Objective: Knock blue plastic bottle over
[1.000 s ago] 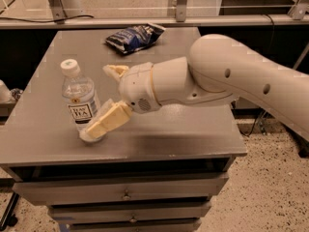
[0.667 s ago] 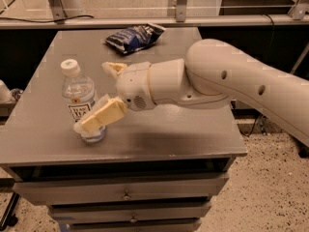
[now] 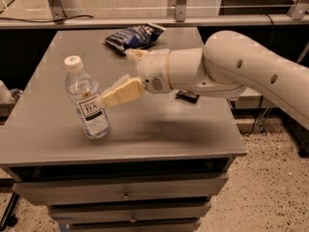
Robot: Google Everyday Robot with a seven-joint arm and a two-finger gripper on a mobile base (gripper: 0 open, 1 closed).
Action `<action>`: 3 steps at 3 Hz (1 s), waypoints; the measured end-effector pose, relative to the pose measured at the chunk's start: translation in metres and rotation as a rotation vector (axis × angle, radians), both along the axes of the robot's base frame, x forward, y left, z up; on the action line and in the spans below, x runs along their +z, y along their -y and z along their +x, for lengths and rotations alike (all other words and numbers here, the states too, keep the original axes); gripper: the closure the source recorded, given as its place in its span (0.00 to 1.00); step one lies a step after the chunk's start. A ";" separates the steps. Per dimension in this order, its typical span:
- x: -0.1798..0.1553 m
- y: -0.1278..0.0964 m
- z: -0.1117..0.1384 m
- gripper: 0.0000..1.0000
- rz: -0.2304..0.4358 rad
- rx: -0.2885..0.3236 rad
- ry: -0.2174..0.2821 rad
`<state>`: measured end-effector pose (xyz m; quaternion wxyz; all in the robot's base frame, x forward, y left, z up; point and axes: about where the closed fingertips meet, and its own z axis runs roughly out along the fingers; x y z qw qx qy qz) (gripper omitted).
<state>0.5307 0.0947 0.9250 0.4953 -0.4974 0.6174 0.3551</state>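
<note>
The blue plastic bottle (image 3: 87,100) is clear, with a white cap and a white and pale blue "TEA" label. It stands at the front left of the grey table (image 3: 159,129). My gripper (image 3: 116,76) is just right of it, open. Its near cream finger (image 3: 123,92) touches the bottle's label at mid height. The far finger (image 3: 135,55) is behind, away from the bottle.
A dark blue crinkled snack bag (image 3: 133,35) lies at the table's back. A small dark object (image 3: 187,96) lies under my arm near the right side. Drawers (image 3: 125,193) are below the table top. A rail and glass run behind.
The near finger was in front of the bottle; it is now against the bottle's right side. The bottle, upright before, is still upright.
</note>
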 end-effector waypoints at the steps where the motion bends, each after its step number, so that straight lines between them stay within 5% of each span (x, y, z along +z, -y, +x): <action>1: 0.003 0.020 0.034 0.00 0.017 -0.058 -0.043; 3: 0.008 -0.002 0.060 0.00 0.089 -0.098 -0.153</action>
